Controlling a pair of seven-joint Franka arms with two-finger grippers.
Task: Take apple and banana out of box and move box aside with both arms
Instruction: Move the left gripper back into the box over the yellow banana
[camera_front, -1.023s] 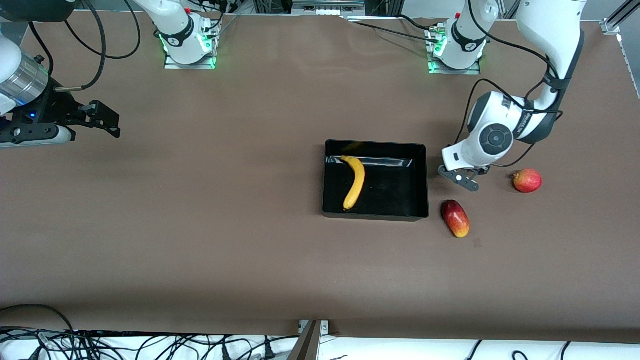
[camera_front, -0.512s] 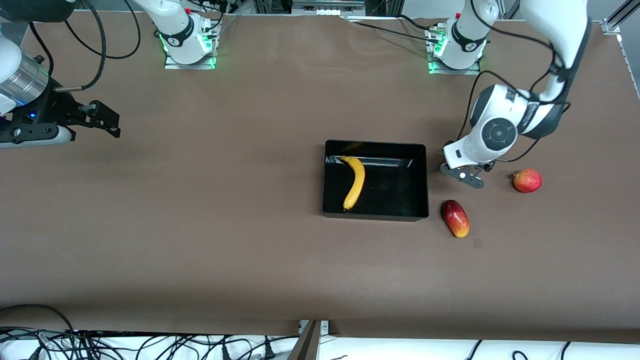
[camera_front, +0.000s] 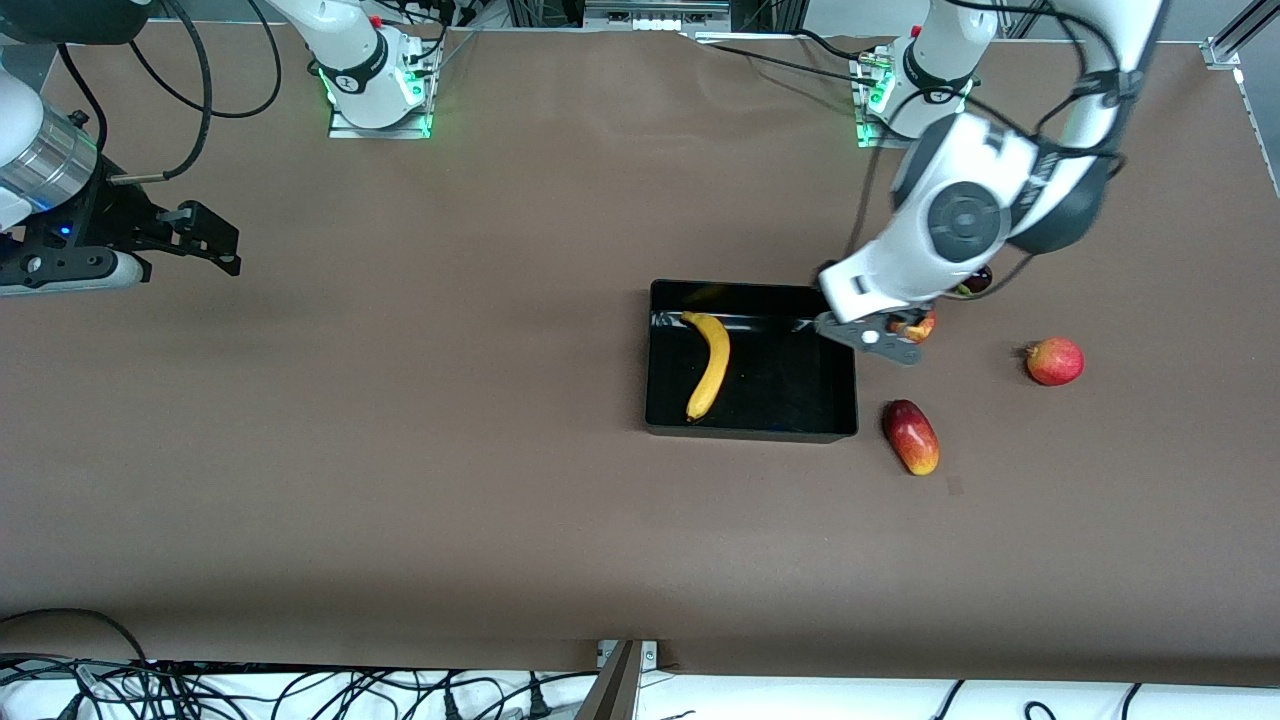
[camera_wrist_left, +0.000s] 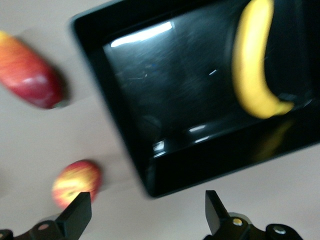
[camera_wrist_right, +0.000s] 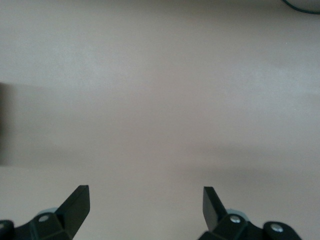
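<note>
Banana (camera_front: 708, 366) lies alone inside the box (camera_front: 842, 400), along the wall toward the right arm's end, and reaching it is judged the step in hand. In the front view the left gripper (camera_front: 868, 338) hangs over the box's corner at the left arm's end, empty with jaws spread; the apple (camera_front: 916, 325) sits on the table just beside that corner, half hidden by the gripper. A mango-like fruit (camera_front: 911, 436) lies just beside the box, nearer the camera than the apple, and a pink-red fruit (camera_front: 1054, 361) sits well apart from the box toward the left arm's end. The right gripper (camera_front: 205, 243) waits, jaws wide and empty, well apart from the box. To do the step well, the left gripper should probably cross the box and straddle the banana's middle. In the left wrist view the fingers (camera_wrist_left: 77, 214) frame the box's corner, apple close by. The right wrist view shows only the bare brown table (camera_wrist_right: 160, 90).
</note>
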